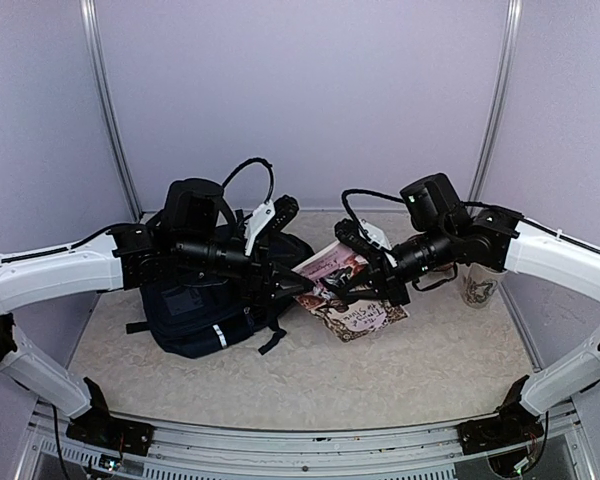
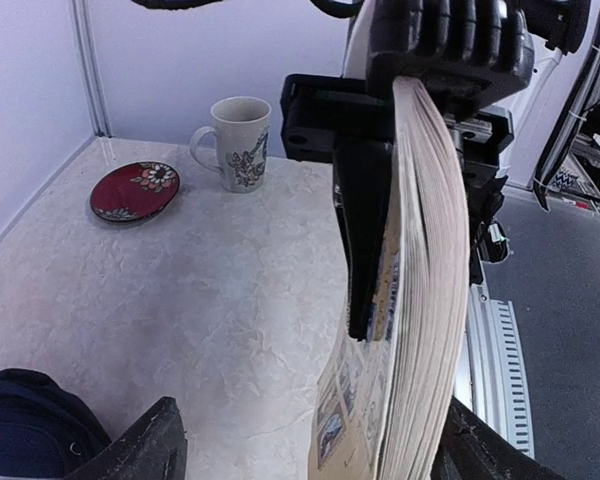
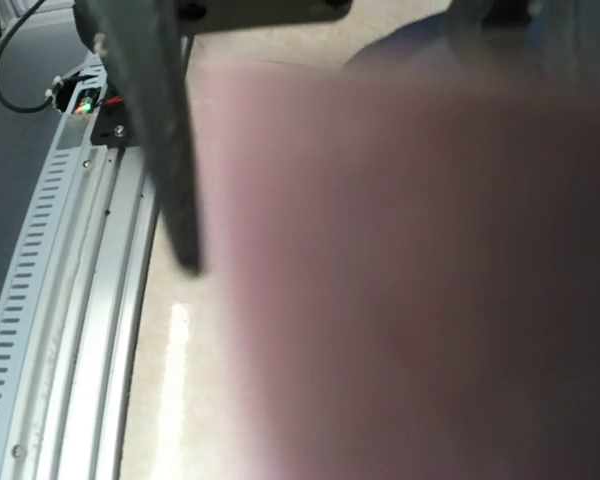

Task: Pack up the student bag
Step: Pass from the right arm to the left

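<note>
The student bag lies on the table at 9 o'clock from centre, beneath the left arm. The right claw is closed on a paperback book at table centre, pinching only a thin part of it. The left claw is spread wide at the book's 9 o'clock edge and grips nothing. A patterned mug stands at 3 o'clock, with a red saucer near it.

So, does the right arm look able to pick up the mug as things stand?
Probably not yet: the right gripper is shut on the book, so it has no free grip. The mug itself stands upright close beside that arm, with nothing covering it.
</note>
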`<state>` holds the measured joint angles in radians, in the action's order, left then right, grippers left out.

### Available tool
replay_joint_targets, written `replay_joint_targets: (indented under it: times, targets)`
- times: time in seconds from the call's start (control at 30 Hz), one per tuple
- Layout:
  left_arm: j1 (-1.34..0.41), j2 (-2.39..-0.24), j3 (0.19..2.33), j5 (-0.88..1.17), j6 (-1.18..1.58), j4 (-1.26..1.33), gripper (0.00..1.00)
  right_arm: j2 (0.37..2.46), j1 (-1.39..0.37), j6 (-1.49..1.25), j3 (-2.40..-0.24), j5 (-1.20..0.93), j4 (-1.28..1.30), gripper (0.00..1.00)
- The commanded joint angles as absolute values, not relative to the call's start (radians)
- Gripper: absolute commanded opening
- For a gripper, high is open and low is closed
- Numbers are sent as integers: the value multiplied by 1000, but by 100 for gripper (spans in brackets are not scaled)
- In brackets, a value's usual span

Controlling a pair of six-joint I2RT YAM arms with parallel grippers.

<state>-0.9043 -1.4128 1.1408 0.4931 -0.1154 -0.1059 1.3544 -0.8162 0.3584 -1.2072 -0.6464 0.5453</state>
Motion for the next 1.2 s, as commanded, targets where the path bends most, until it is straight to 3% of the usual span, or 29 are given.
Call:
replay_joint_targets:
  times: [0.0,0.1,0.2,0.27,0.3,0.5,0.57,0.7,0.8,0.97,1.17]
  targets:
    - [-954,-1445,1202,467,-177,-171,78,1335,-824,423,-1255,-666,551,0]
    - [-973,-1482,1246,468,-161,-170,66,1355,-825,434,-1273,-654,555,0]
    - [-984,-1497,1266,488,-161,-163,33,1364,-825,440,-1283,-642,556,0]
    - [-989,-1491,1251,486,-166,-149,5,1357,-825,441,-1278,-642,548,0]
    - [-990,-1485,1241,478,-165,-138,0,1350,-824,440,-1271,-641,536,0]
    - [-994,-1415,1162,395,-122,-9,0,1308,-823,399,-1216,-552,442,1]
    - [-994,-1388,1130,322,-83,66,0,1279,-821,376,-1160,-503,363,14]
    - [-993,-1321,1054,222,-24,258,0,1229,-804,333,-1081,-463,195,52]
    - [-994,-1298,1057,253,-33,284,0,1205,-770,278,-1049,-480,100,65]
    - [-990,-1235,1020,348,-18,383,0,1135,-653,49,-915,-664,-219,96]
    - [-993,-1233,1012,346,14,483,0,1126,-595,-261,-749,-871,-723,100]
